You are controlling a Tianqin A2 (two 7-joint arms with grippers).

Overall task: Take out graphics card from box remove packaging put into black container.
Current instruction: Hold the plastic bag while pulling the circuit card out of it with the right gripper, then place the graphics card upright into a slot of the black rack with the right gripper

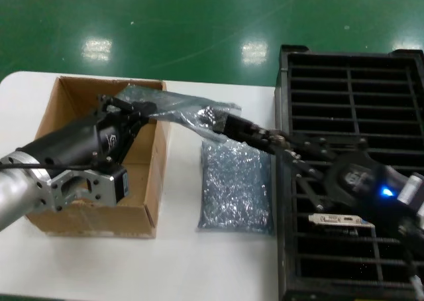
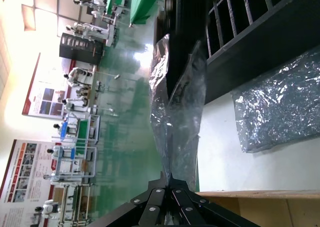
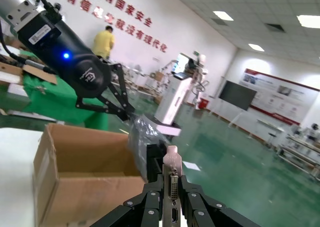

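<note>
Clamped by the right gripper (image 3: 170, 197), the thin bracketed graphics card (image 3: 171, 179) could be dropped if the crinkly silver bag (image 1: 182, 112), pinched by the left gripper (image 1: 142, 109), snags.

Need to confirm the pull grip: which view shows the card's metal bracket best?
Right wrist view: the graphics card bracket stands clamped in the right gripper. Head view shows the card less clearly; left wrist view too.

White table (image 1: 218, 261) bearing box (image 1: 142, 218), flat bag (image 1: 235, 188), black container (image 1: 351, 102)
</note>
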